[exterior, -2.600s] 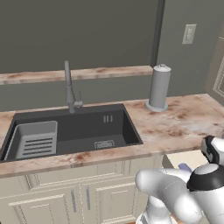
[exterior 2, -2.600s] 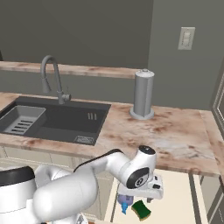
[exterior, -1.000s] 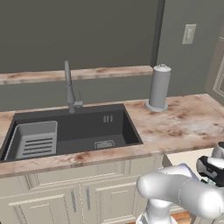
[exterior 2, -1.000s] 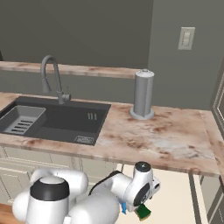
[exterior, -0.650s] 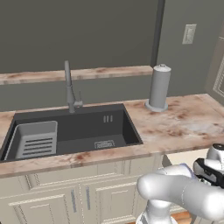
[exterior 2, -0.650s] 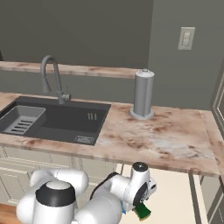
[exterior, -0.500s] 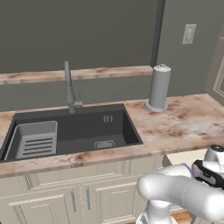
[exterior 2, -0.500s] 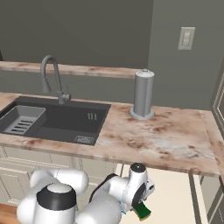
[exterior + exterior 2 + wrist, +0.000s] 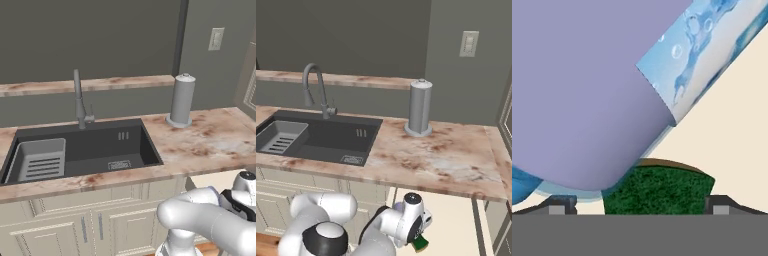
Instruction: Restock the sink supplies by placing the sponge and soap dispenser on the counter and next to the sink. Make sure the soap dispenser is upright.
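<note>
In the hand view the lavender soap dispenser (image 9: 587, 90) lies on its side very close, its blue label toward the upper right. The sponge (image 9: 657, 192) shows its dark green layer just below it, between my fingertips. My gripper (image 9: 640, 202) is open, its tips wide apart on either side of the sponge. In the right base view the hand is low in a cream drawer below the counter (image 9: 446, 155), with a green corner of the sponge (image 9: 420, 244) beside it. The sink (image 9: 331, 135) lies to the left, in the counter (image 9: 210, 140).
A tall grey cylinder (image 9: 419, 107) with a domed cap stands on the counter right of the sink (image 9: 100, 150). The faucet (image 9: 79, 100) rises behind the basin and a slotted rack (image 9: 37, 160) lies in its left end. The open drawer (image 9: 456, 220) juts out under the counter edge.
My hand has sunk lower into the drawer and closer to the bottle and sponge. Nothing on the counter has moved.
</note>
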